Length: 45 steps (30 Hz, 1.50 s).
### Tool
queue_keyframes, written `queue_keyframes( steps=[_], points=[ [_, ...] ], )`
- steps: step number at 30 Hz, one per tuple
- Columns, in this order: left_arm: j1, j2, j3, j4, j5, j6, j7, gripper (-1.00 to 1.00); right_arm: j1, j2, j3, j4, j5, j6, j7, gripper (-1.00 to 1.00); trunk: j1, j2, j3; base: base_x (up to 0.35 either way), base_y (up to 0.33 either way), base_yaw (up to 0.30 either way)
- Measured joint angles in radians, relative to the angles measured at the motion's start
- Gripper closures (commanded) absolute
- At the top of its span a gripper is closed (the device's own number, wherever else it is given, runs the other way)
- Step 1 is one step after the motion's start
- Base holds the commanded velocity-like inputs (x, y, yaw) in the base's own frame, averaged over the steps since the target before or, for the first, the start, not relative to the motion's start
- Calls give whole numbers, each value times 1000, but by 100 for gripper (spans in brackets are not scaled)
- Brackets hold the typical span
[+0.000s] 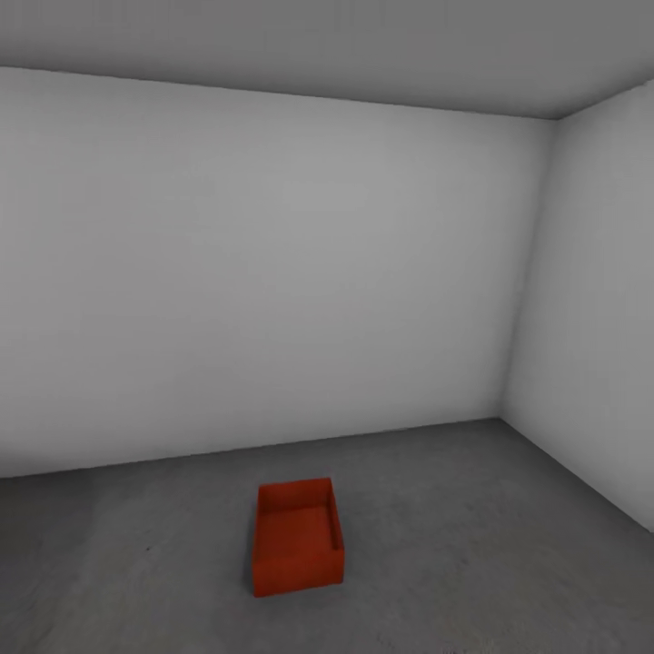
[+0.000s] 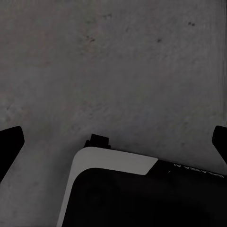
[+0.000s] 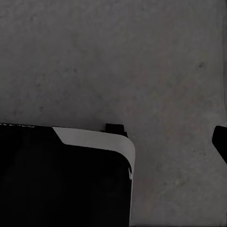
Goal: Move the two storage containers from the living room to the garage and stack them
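Room: garage; pale grey walls [image 1: 272,272] meeting in a corner beyond and to the right of the container, pale ceiling [image 1: 318,45] above.
Floor [image 1: 472,545]: dark grey, rough, matte; faint speckles and scuffs in both wrist views.
Container [image 1: 298,536]: one orange-red lidless box, upright on the floor, open top up, nothing inside. It stands apart from both walls, nearer the back wall than the right one, slightly skewed to the back wall.
Container condition: walls plain and smooth, no visible damage; the front wall faces the camera and the inner base shows.
Left gripper [image 2: 113,142]: jaws spread wide; dark fingertips [image 2: 10,142] at opposite edges of the left wrist view, bare floor between them, nothing held.
Right gripper: one dark fingertip [image 3: 220,141] at the edge of the right wrist view; the other is lost against the black robot base; jaws spread wide. Nothing seen against that fingertip.
Robot base [image 2: 142,194]: black body with a white rounded edge band, directly below the left gripper in the left wrist view; the matching corner [image 3: 61,179] in the right wrist view. A small dark block [image 2: 98,140] juts from its edge.
Contact: container untouched by either gripper.
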Motion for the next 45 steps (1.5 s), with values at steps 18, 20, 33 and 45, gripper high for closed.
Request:
queue_keyframes(
  steps=[18, 20, 33, 45],
  points=[
    [0, 0, 0, 1, 0, 0, 1, -100, 0, -4, -2, 0, -15, -1, 9, -100, 0, 0, 0, 0, 0, -298],
    [0, 0, 0, 1, 0, 0, 1, -100, 0, -3, -2, 0, -15, -1, 9, -100, 0, 0, 0, 0, 0, -298],
    [0, 0, 0, 1, 0, 0, 1, -100, 0, -4, -2, 0, -15, -1, 9, -100, 0, 0, 0, 0, 0, -298],
    [0, 0, 0, 1, 0, 0, 1, -100, 0, -4, -2, 0, -15, -1, 9, -100, 0, 0, 0, 0, 0, -298]
  ],
)
